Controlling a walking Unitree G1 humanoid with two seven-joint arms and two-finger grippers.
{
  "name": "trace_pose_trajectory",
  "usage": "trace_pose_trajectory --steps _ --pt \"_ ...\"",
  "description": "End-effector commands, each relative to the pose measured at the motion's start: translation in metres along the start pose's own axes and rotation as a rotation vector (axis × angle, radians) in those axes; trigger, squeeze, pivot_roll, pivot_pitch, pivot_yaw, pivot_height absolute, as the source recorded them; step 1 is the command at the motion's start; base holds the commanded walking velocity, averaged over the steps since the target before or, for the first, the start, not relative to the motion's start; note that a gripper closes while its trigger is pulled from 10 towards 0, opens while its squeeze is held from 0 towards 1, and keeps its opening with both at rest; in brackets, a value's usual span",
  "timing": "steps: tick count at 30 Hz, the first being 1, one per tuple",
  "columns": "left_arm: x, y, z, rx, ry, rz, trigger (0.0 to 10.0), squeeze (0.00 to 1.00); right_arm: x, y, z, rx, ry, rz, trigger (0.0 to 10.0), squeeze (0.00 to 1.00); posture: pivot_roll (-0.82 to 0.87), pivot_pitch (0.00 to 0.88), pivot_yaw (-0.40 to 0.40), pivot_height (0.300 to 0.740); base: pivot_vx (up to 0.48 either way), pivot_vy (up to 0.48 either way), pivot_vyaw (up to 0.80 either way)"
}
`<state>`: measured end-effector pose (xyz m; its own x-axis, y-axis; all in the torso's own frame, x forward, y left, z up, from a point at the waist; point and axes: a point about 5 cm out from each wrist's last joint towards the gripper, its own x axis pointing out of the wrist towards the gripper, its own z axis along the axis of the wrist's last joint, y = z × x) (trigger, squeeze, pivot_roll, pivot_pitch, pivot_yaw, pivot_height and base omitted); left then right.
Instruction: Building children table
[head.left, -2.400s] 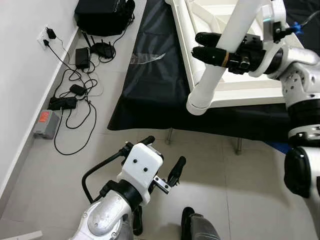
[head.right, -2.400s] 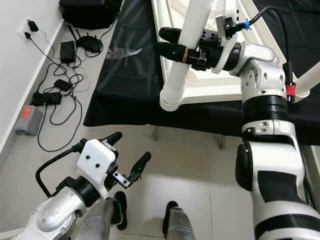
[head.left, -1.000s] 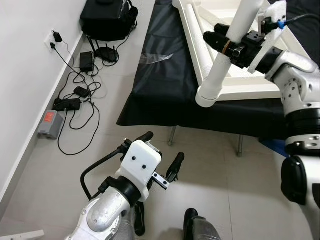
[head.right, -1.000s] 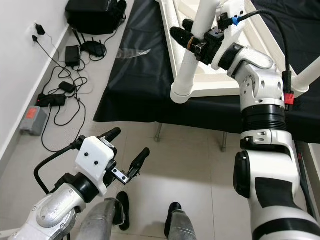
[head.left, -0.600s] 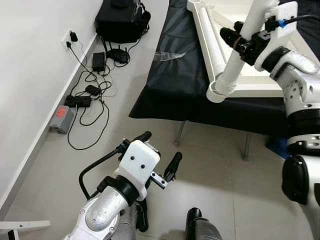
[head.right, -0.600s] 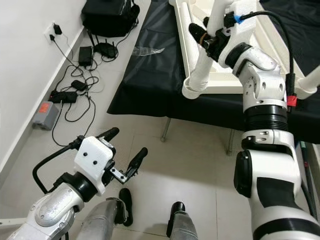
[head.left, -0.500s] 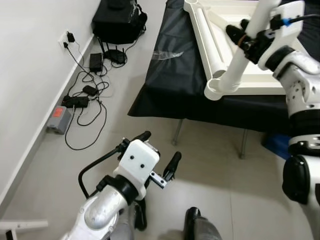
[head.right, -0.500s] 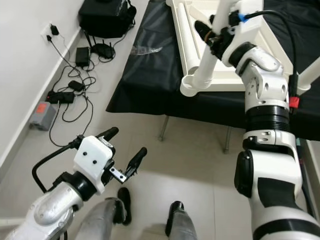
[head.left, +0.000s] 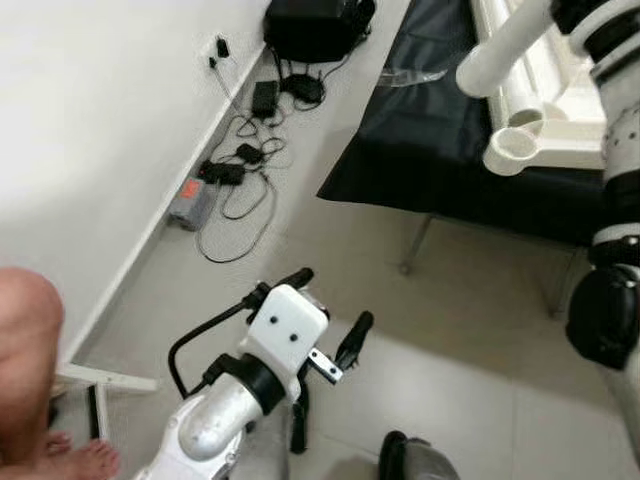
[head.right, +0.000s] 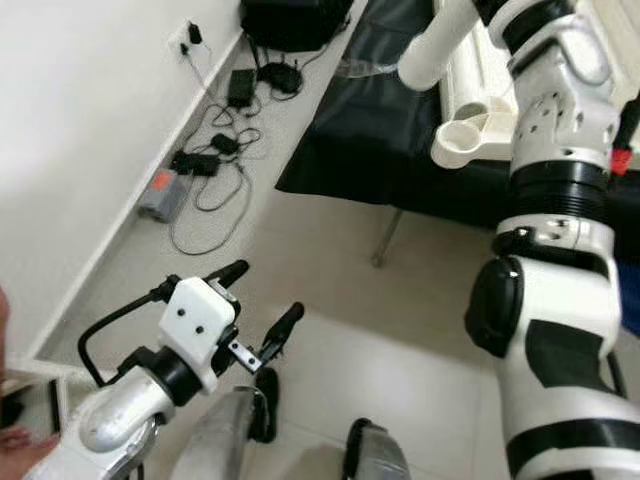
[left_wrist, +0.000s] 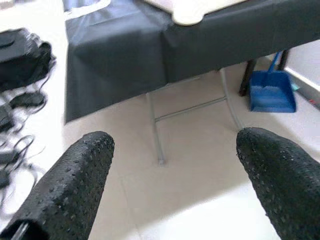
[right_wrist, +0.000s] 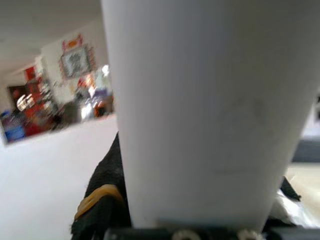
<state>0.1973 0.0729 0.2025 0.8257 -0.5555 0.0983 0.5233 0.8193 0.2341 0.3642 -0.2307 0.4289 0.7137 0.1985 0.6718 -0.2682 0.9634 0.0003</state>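
Note:
My right gripper (head.right: 485, 8) is shut on a white tubular table leg (head.left: 503, 48), which it holds aslant over the near corner of the white table frame (head.left: 560, 125). The leg's lower end hangs a little above and beside the frame's round corner socket (head.left: 515, 146), apart from it. In the right wrist view the leg (right_wrist: 200, 110) stands close in front, with a black finger (right_wrist: 97, 202) wearing a yellow band beside it. My left gripper (head.left: 325, 308) is open and empty, high over the tiled floor.
The frame lies on a black-covered folding table (head.left: 420, 120) with metal legs (left_wrist: 156, 125). Cables, chargers and a black bag (head.left: 310, 20) line the wall at left. A blue dustpan (left_wrist: 272, 92) sits under the table. A person's bare knee and foot (head.left: 30, 340) are at the near left.
The camera has swung left, bringing the wall and a person's leg into view. The held leg's lower end has lifted off the frame corner and now hangs just above the socket.

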Motion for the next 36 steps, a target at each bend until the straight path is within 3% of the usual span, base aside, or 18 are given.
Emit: trace_pose_trajectory --steps 1,5,10,16,25,27,32,36 --pt "0.002 0.000 -0.002 -0.017 0.005 0.009 10.0 0.00 0.001 0.000 0.017 -0.018 -0.095 -0.040 10.0 0.00 0.20 0.298 -0.007 0.740 0.000 0.000 0.00" --pt "0.004 0.002 -0.001 -0.008 -0.004 0.015 10.0 0.00 -0.002 -0.001 0.016 -0.063 -0.092 -0.089 10.0 0.00 0.19 0.292 -0.006 0.740 0.000 0.000 -0.40" --pt "0.008 0.012 0.001 -0.022 -0.018 0.073 10.0 0.00 -0.003 0.001 0.012 -0.023 -0.098 -0.091 10.0 0.00 0.19 0.287 -0.007 0.740 0.000 0.000 -0.79" --pt "0.012 0.021 0.003 -0.007 -0.025 0.122 10.0 0.00 -0.004 0.004 0.009 -0.049 -0.095 -0.098 10.0 0.00 0.19 0.283 -0.010 0.740 0.000 0.000 -0.79" --pt "0.012 0.034 0.003 0.021 -0.024 0.175 10.0 0.00 -0.004 0.016 0.006 -0.081 -0.100 -0.060 10.0 0.00 0.19 0.276 -0.014 0.740 0.438 0.000 0.00" --pt "0.012 0.035 0.003 0.018 -0.027 0.180 10.0 0.00 -0.003 0.019 0.005 -0.040 -0.098 -0.046 10.0 0.00 0.19 0.277 -0.015 0.740 0.480 0.000 0.00" --pt "0.013 0.038 0.003 0.019 -0.030 0.192 10.0 0.00 -0.003 0.020 0.005 -0.039 -0.097 -0.037 10.0 0.00 0.18 0.275 -0.017 0.740 0.480 0.000 0.00" --pt "0.015 0.044 0.004 -0.023 -0.024 0.234 10.0 0.00 -0.003 0.023 0.003 -0.041 -0.089 -0.030 10.0 0.00 0.18 0.273 -0.018 0.740 0.106 0.000 0.00"
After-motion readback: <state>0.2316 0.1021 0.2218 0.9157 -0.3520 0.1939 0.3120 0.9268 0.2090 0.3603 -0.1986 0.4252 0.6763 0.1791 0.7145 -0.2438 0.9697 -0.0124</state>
